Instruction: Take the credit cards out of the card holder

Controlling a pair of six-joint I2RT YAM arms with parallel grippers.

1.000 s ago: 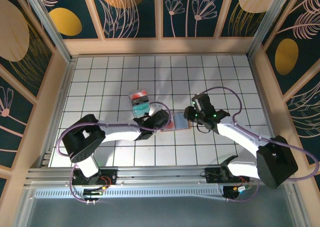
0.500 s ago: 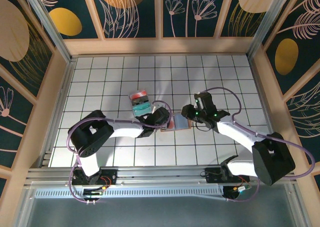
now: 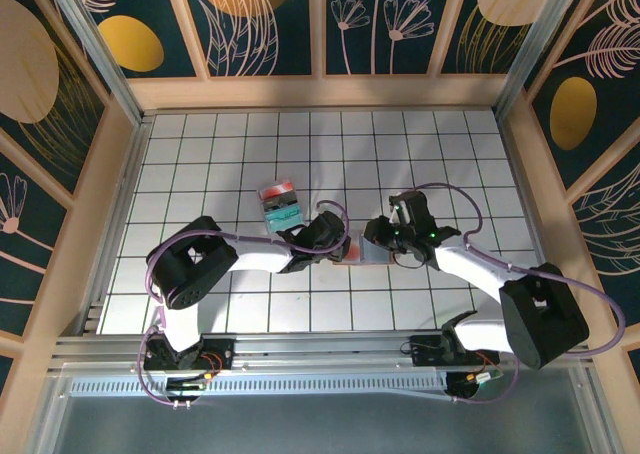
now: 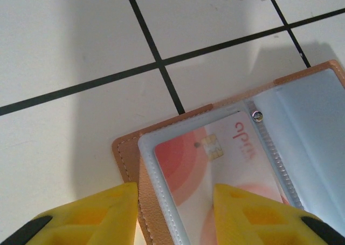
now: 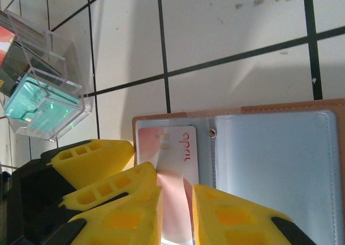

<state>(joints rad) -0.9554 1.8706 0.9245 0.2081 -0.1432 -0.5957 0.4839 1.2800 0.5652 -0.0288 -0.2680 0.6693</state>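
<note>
The card holder (image 3: pixel 359 250) lies open on the white tiles between my two grippers, blue-grey clear sleeves inside a tan border (image 4: pixel 126 153). A pale pink-and-white credit card (image 4: pixel 215 164) with a chip sits in its left sleeve. My left gripper (image 3: pixel 337 243) straddles the holder's left edge (image 4: pixel 175 211), jaws apart: one finger over the tile beside the border, the other over the card. In the right wrist view the holder (image 5: pixel 269 158) shows the same card (image 5: pixel 173 142), and my right gripper (image 5: pixel 177 215) stands narrow with the card's pink part filling the gap. In the top view the right gripper (image 3: pixel 378 236) sits at the holder's right side.
A small clear box (image 3: pixel 281 206) with red and teal contents stands just up-left of the holder, and it also appears in the right wrist view (image 5: pixel 38 88). The left arm's yellow fingers (image 5: pixel 94 158) crowd the holder's left edge. Wooden walls ring the tiled floor.
Both grippers have narrowed. The left arm has slid right onto the holder's left edge, and the right gripper has moved slightly down and left over the holder.
</note>
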